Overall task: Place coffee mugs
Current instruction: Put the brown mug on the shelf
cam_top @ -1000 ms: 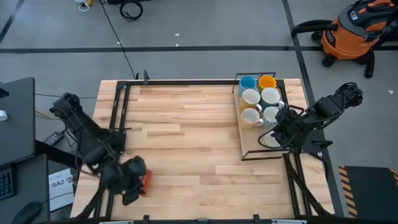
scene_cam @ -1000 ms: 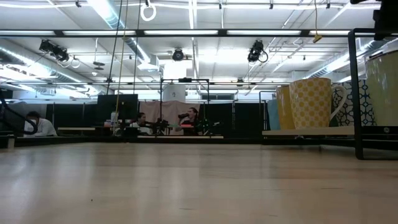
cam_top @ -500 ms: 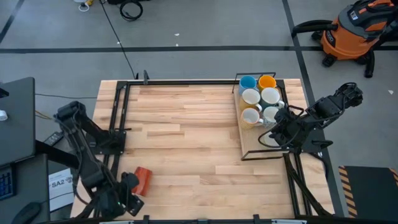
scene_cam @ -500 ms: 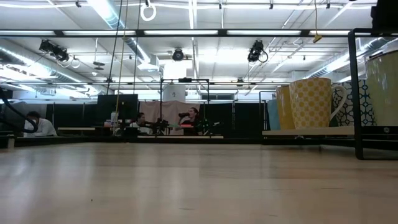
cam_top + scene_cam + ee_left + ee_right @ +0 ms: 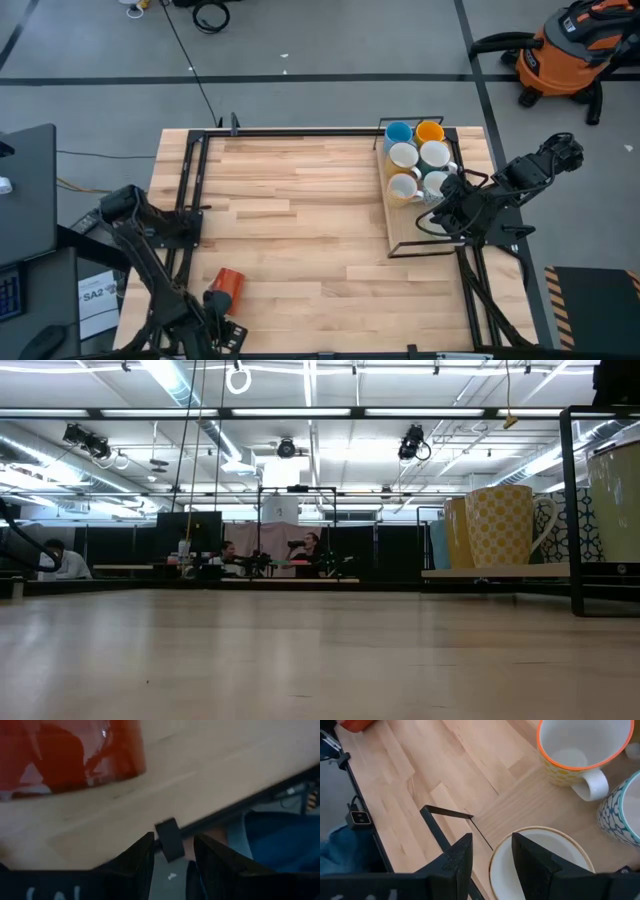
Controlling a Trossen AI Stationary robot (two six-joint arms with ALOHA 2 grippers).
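Observation:
A red-orange mug (image 5: 227,283) lies on its side on the wooden table, near the near-left corner; it also fills the upper left of the left wrist view as the mug (image 5: 70,755). My left gripper (image 5: 226,336) (image 5: 173,840) hangs open over the table's near edge, just nearer than this mug, with nothing between its fingers. Several other mugs stand upright on a wooden tray (image 5: 402,236) at the far right. My right gripper (image 5: 438,213) (image 5: 491,840) is open above the rim of a cream mug (image 5: 540,870) at the tray's near end; no touch shows.
On the tray stand a light blue mug (image 5: 398,132), an orange-yellow mug (image 5: 430,131), a yellow patterned mug (image 5: 582,745) and a blue-and-white patterned mug (image 5: 625,815). A black frame (image 5: 445,812) rims the tray. A black clamp (image 5: 169,840) sits on the table's near edge. The table's middle is bare wood.
My left gripper has moved away from the red-orange mug toward the table's near edge, sinking and rolling about its own axis as it went. The mug stays lying on the table. My right arm has kept still.

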